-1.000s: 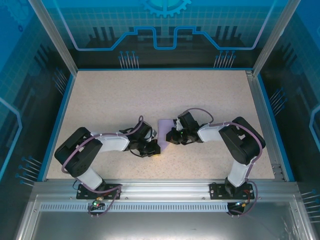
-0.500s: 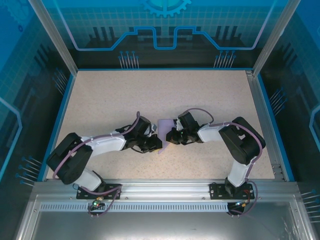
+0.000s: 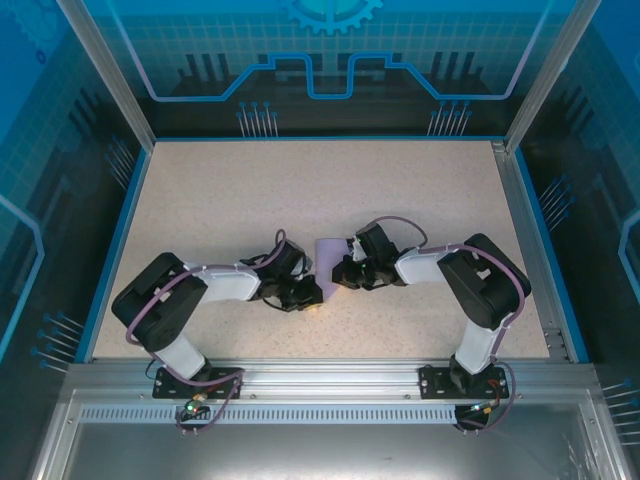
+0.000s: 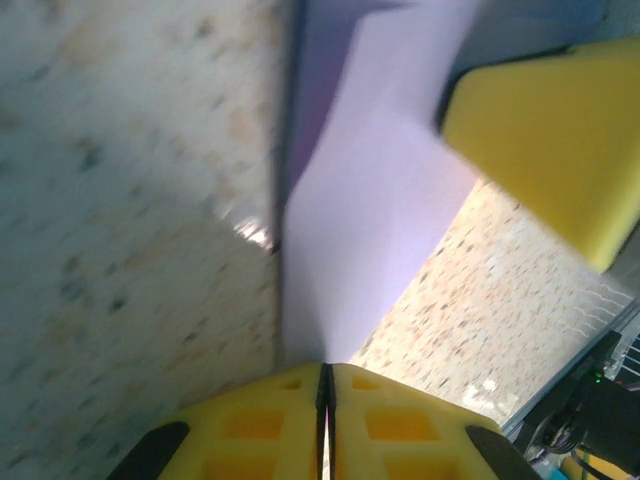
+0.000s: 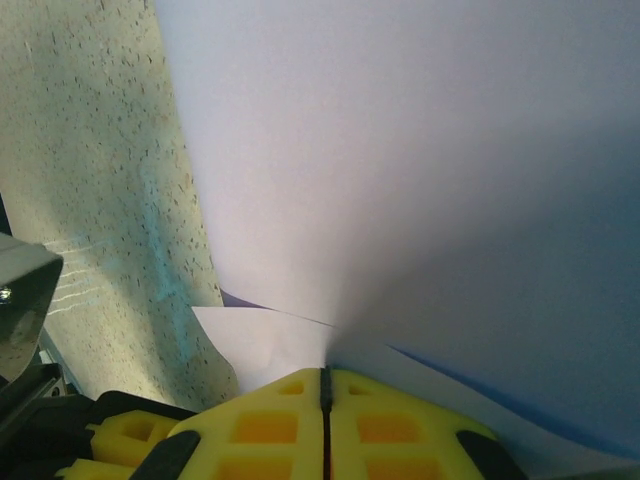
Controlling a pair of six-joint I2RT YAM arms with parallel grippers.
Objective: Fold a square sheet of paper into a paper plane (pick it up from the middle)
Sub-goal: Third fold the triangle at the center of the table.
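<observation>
1. The pale purple paper [image 3: 328, 250] is near the middle of the table [image 3: 250, 190], a bit toward the near edge. It sits between the two arms.
2. The paper is not flat. In the left wrist view the paper [image 4: 370, 220] bends along a line, and the part at the top looks darker. In the right wrist view the paper [image 5: 400, 150] spreads out wide, and a second layer peeks out under it close to the jaws.
3. The left jaws are nearly closed, with their tips at the edge of the paper. The paper lies beyond and under the tips of the yellow fingers [image 4: 400, 420].
4. The right jaws are closed, and they pinch the paper from the other side.
5. A yellow finger [image 4: 540, 140] of the right arm is right by the paper.
6. The left arm [image 3: 215, 285] reaches in from the left. The right arm [image 3: 440, 265] reaches in from the right. Their tips are near each other.
7. The table is pale with little specks. A metal rail [image 3: 320, 375] runs along its near edge.
</observation>
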